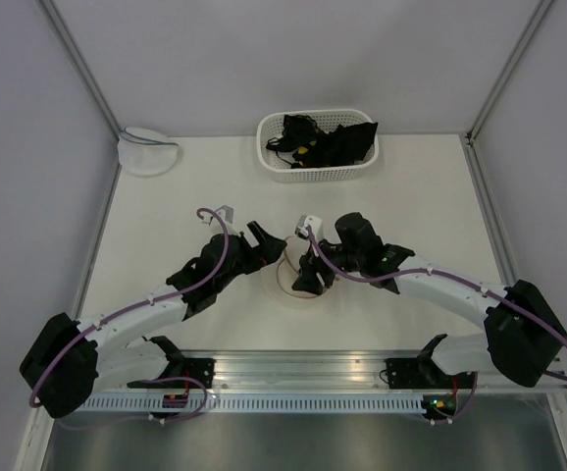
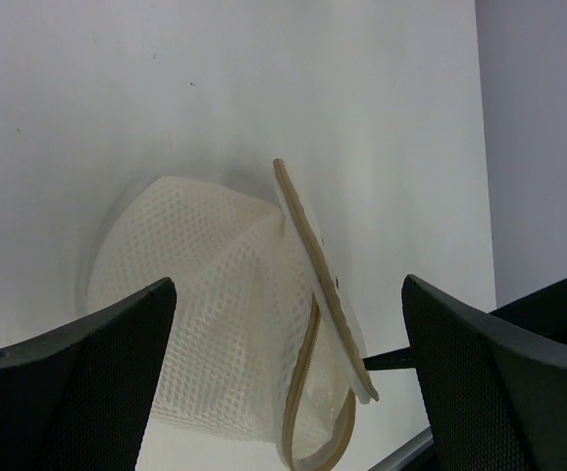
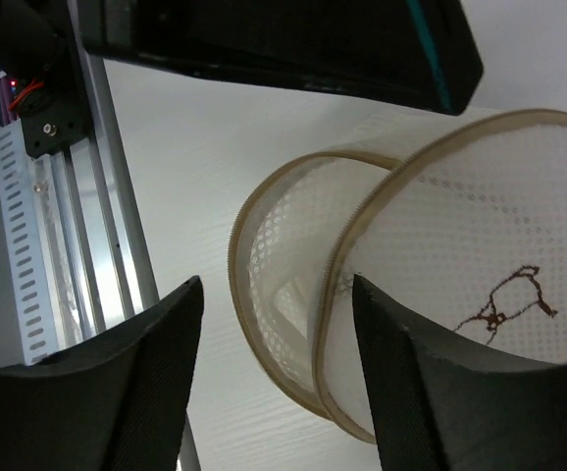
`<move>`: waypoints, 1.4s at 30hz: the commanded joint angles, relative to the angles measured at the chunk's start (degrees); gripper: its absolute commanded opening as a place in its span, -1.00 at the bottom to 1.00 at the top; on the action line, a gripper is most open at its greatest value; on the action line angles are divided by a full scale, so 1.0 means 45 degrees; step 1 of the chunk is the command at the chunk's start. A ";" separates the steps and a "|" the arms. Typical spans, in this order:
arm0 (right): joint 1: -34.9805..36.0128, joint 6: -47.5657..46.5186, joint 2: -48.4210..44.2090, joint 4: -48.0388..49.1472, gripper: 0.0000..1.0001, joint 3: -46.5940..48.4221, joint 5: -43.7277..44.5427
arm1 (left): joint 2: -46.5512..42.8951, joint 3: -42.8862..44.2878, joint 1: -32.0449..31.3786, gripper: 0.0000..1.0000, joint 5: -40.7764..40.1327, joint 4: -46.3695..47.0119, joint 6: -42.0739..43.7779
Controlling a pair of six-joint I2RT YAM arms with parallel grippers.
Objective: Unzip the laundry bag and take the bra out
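Observation:
The laundry bag is a white mesh pouch with a tan rim, lying mid-table between both grippers. It stands unzipped: in the right wrist view its lid is swung away from the cup, and the inside looks empty. My left gripper is open, its fingers wide on either side of the bag. My right gripper is open at the bag's opening, its right finger close to the lid's rim. Black fabric with thin straps, seemingly the bra, lies in the basket at the back.
A white slotted basket stands at the back centre, with a yellow bit among the black fabric. A second white dome pouch with a grey-blue rim lies at the back left. The metal rail runs along the near edge.

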 commanded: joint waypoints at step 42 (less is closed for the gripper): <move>0.0038 0.4253 -0.4566 -0.2964 0.96 0.0708 1.1463 | 0.5486 0.5687 -0.0155 -0.95 0.4218 -0.5894 0.4563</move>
